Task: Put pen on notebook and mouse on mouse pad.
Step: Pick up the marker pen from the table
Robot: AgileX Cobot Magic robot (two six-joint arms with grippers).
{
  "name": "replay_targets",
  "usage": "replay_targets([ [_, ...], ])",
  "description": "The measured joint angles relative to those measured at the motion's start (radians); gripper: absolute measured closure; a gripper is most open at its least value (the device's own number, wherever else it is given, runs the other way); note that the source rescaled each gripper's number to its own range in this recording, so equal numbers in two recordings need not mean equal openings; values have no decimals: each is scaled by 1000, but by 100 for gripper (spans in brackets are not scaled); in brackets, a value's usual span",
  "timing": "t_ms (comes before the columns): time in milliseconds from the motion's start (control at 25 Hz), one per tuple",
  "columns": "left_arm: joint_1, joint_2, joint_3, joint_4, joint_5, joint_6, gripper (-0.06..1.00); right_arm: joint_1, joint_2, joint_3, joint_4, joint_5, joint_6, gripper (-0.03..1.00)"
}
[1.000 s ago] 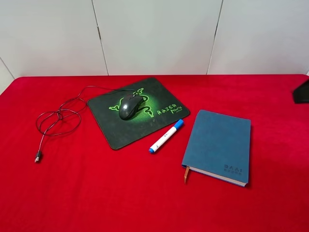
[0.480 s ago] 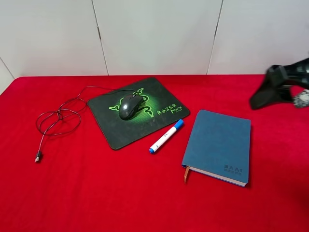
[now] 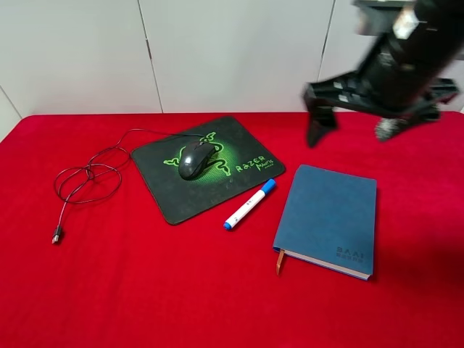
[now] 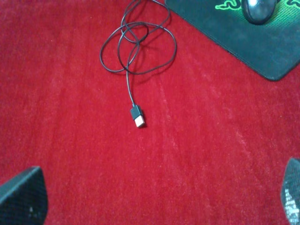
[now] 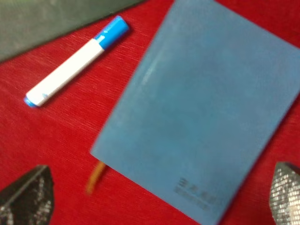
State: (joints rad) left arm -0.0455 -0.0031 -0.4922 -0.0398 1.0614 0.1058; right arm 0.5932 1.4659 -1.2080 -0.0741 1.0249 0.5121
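The dark mouse [image 3: 196,159] rests on the black Razer mouse pad [image 3: 188,199], and its cable [image 3: 87,181] loops off to the left. The white pen [image 3: 249,204] with a blue cap lies on the red cloth between the pad and the blue-grey notebook [image 3: 330,217], touching neither. My right gripper [image 3: 351,129] hangs open above the notebook's far edge, holding nothing. The right wrist view shows the pen [image 5: 75,63] and notebook [image 5: 201,112] below the open right gripper [image 5: 157,201]. My left gripper [image 4: 157,197] is open over bare cloth, short of the USB plug [image 4: 138,117].
A red cloth [image 3: 145,290] covers the whole table, and white wall panels stand behind it. The notebook's orange ribbon [image 3: 280,262] sticks out of its near edge. In the left wrist view the mouse [image 4: 258,8] and the pad's corner [image 4: 262,51] show beyond the coiled cable [image 4: 136,47].
My right arm has swung in from the right edge toward the left and now hangs over the notebook's far side. Mouse, pen, notebook and cable have not moved.
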Motion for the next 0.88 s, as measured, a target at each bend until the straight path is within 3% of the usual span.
replay_targets([
  [240, 0, 0, 0, -1, -1, 0, -5, 65, 156, -128, 8, 8, 184, -3],
  [440, 0, 0, 0, -1, -1, 0, -5, 81, 248, -161, 50, -1, 271, -3],
  [880, 0, 0, 0, -1, -1, 0, -5, 82, 400, -167, 143, -78, 335, -3],
])
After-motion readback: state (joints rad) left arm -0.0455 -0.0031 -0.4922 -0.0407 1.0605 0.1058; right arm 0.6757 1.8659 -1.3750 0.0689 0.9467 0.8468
